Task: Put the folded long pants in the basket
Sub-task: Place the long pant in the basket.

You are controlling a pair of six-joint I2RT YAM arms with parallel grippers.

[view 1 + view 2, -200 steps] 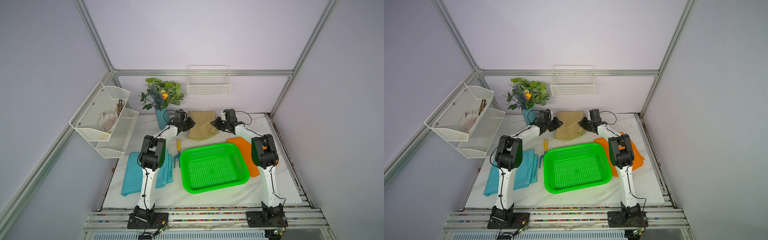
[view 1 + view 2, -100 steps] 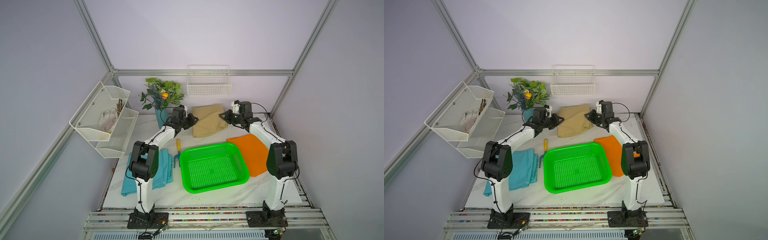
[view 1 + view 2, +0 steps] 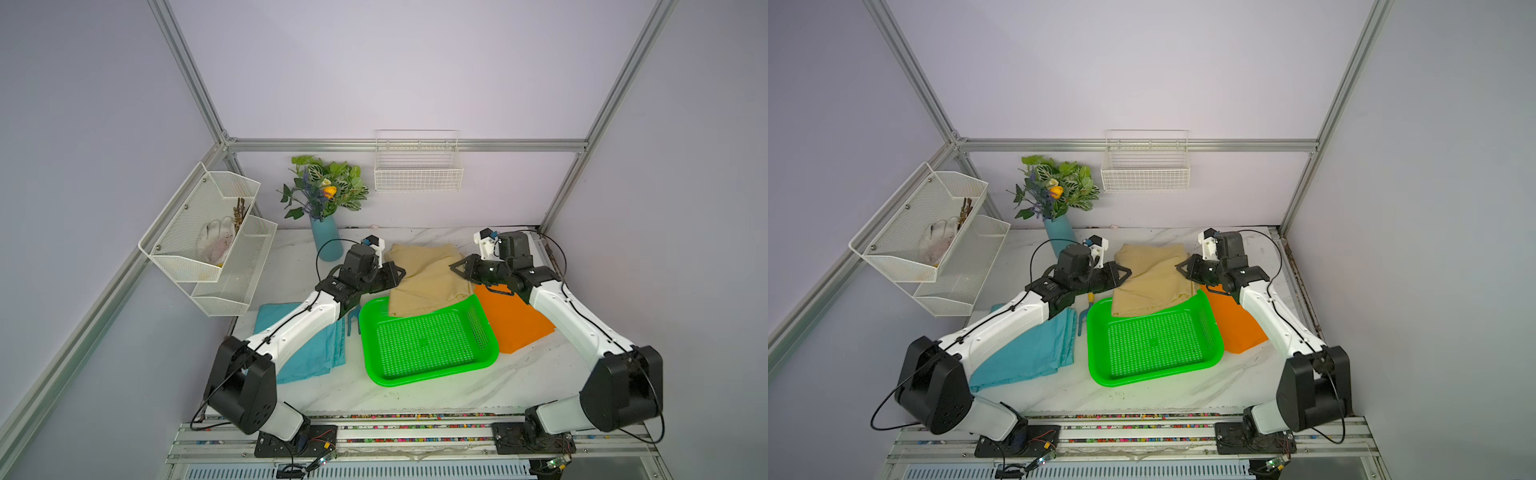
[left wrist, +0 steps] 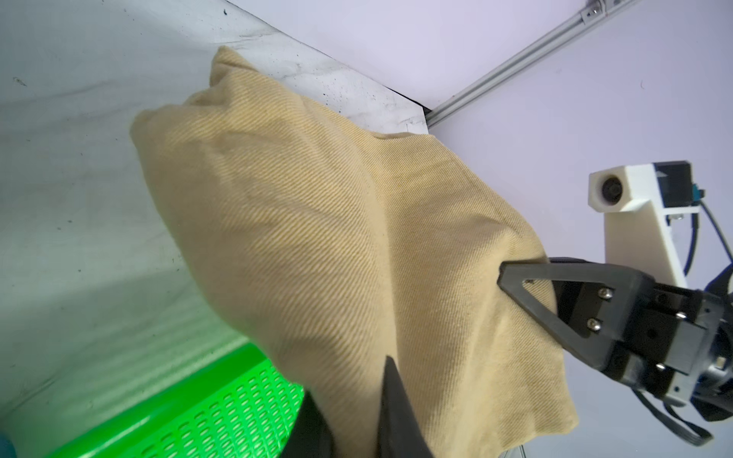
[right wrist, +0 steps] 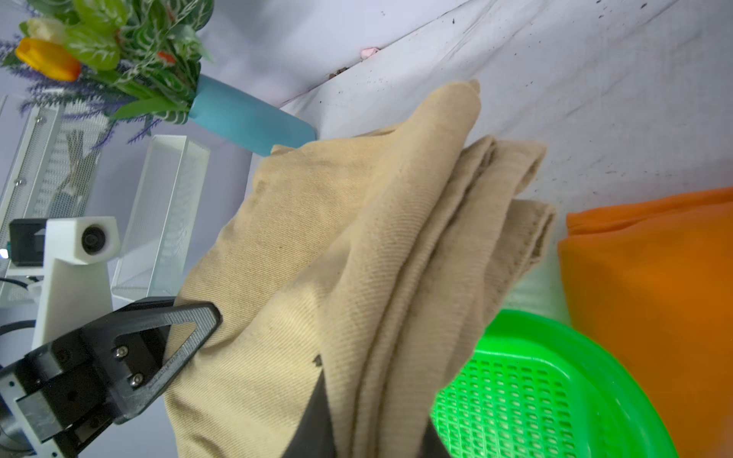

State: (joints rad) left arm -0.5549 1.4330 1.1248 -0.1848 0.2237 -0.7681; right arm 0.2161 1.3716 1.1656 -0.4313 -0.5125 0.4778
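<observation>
Both top views are lit brightly and evenly by diffuse light from above; shadows are faint and soft-edged. Wide-angle distortion is noted: frame posts [image 3: 189, 70] lean outward toward left and right edges, and corners are slightly darkened. The basket [image 3: 428, 376] is rendered oversaturated, and green spill is thrown onto the table [image 4: 131, 301] in the left wrist view. In wrist views the tan pants [image 4: 317, 238] weave is resolved sharply mid-frame; fingers [image 4: 392, 412] at the lower edge are blurred and underexposed; flowers [image 5: 51, 55] at upper left are soft.
</observation>
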